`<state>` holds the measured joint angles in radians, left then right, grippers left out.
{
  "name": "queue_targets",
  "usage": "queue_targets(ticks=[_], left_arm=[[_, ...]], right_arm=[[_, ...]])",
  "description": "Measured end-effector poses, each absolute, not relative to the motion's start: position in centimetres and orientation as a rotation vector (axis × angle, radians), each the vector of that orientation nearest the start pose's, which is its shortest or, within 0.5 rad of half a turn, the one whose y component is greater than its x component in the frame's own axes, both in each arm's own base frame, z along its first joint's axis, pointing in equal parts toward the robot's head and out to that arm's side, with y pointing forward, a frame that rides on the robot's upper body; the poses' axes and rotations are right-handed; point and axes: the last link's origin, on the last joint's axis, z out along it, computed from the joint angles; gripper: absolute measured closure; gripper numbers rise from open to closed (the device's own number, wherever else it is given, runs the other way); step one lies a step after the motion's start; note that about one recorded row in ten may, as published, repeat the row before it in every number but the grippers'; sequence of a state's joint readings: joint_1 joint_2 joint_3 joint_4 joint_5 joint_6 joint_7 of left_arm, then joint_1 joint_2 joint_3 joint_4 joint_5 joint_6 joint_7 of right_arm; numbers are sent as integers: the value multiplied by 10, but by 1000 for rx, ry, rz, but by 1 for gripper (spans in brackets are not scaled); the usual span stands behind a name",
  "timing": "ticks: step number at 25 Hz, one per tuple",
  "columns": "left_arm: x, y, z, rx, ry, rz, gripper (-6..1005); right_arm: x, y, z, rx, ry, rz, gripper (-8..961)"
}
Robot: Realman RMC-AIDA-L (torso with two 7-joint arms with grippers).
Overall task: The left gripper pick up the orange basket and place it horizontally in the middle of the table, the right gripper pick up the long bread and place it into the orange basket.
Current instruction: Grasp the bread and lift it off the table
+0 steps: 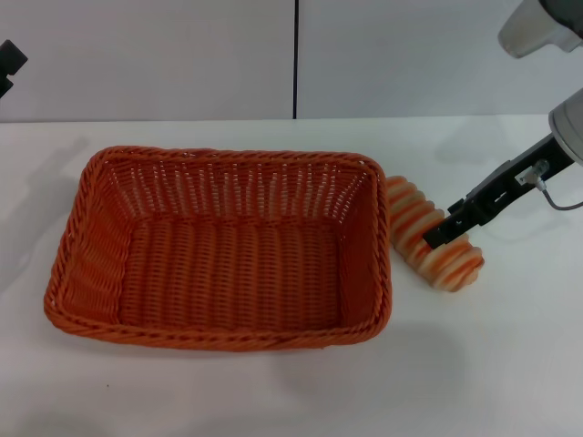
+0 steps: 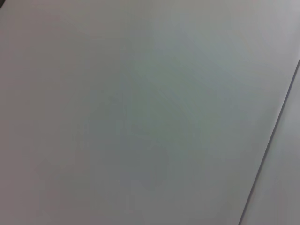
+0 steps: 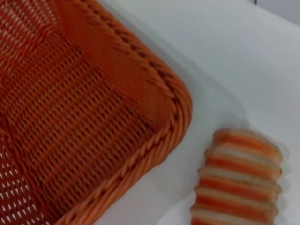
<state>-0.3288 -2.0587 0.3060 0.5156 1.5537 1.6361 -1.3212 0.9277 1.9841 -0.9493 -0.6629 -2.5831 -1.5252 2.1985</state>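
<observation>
The orange basket [image 1: 219,250] sits nearest, lying flat and lengthwise across the middle of the tabletop [image 1: 510,364], open side up and with nothing in it; so the basket half of the task looks finished, and the bread half is the step in hand. Just beside the basket's right wall lies the long bread [image 1: 430,235], ridged side up, its near end angled away from the rim; whether it touches the wicker I cannot tell. The right gripper [image 1: 448,229] is down on the loaf at about its middle, but the fingers run together as one dark shape, so whether the jaws are spread or clamped on it I cannot tell. The next move, by my reading, calls for a firm hold across the loaf, a lift high enough to clear the braided rim, then a short carry leftward over the basket floor; that raised rim is the one thing in the way. Farther off, the left gripper [image 1: 9,66] is parked at the far left edge, its jaws likewise unreadable; behind it stands a pale wall [image 1: 182,55].
</observation>
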Motion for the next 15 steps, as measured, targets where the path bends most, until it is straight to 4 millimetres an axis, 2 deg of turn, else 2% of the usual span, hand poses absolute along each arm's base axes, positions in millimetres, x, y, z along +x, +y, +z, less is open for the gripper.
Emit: queue_targets(ticks=[15], left_arm=[[-329,289,85,-1875,-793,-1279,287]], right_arm=[[209,403,-6,-2759,1095,-465,235]])
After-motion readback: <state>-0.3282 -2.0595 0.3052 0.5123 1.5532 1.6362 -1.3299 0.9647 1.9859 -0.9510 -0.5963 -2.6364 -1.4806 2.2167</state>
